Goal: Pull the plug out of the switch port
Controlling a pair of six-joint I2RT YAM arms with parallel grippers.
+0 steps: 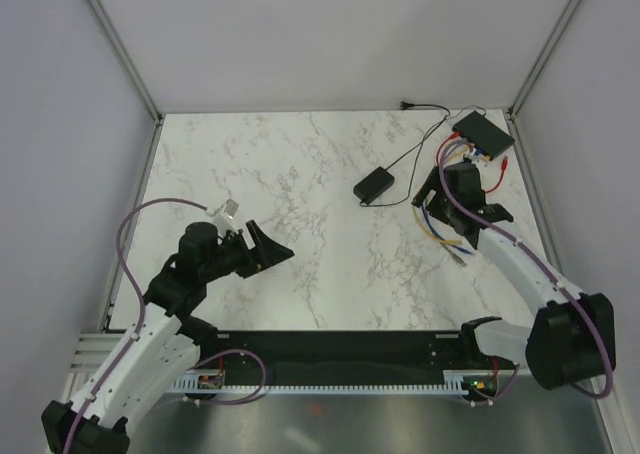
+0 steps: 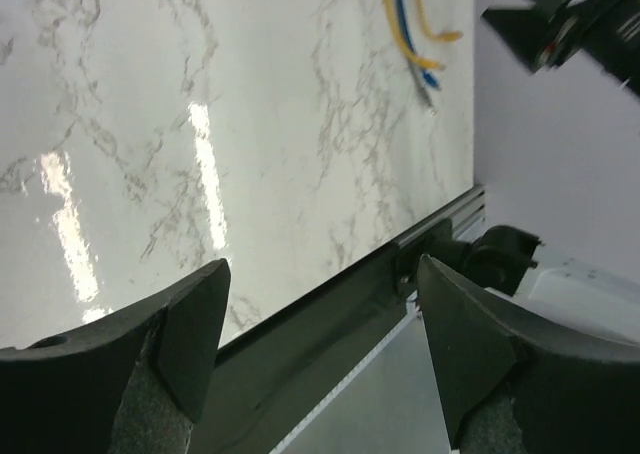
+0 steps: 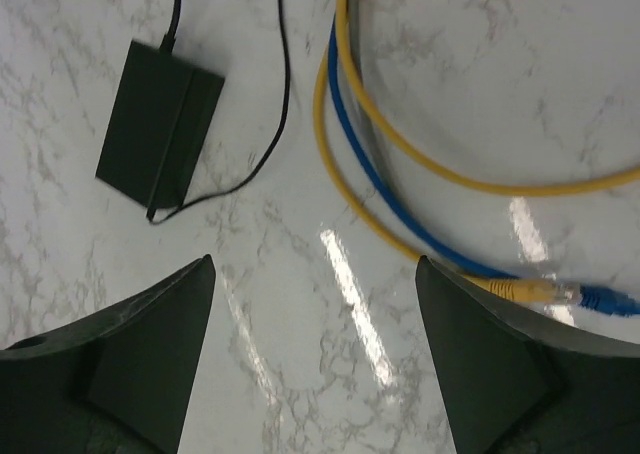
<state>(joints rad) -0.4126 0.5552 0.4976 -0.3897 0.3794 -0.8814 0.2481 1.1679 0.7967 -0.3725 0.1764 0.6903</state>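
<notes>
The switch (image 1: 483,132), a flat black box, lies at the far right corner of the marble table. Plugs (image 1: 470,151) sit along its near edge, too small to tell apart. Yellow and blue cables (image 1: 440,229) trail from there toward me. Their loose ends (image 3: 545,292) lie flat on the marble. My right gripper (image 1: 462,206) (image 3: 314,262) hangs open just short of the switch, over these cables, holding nothing. The switch is out of the right wrist view. My left gripper (image 1: 272,246) (image 2: 322,264) is open and empty at the near left, far from the switch.
A small black power brick (image 1: 374,187) (image 3: 160,134) with a thin black cord (image 3: 283,94) lies left of the right gripper. A red-tipped cable (image 1: 506,161) lies by the switch. White walls close in the table. The near table edge rail (image 2: 400,244) shows in the left wrist view.
</notes>
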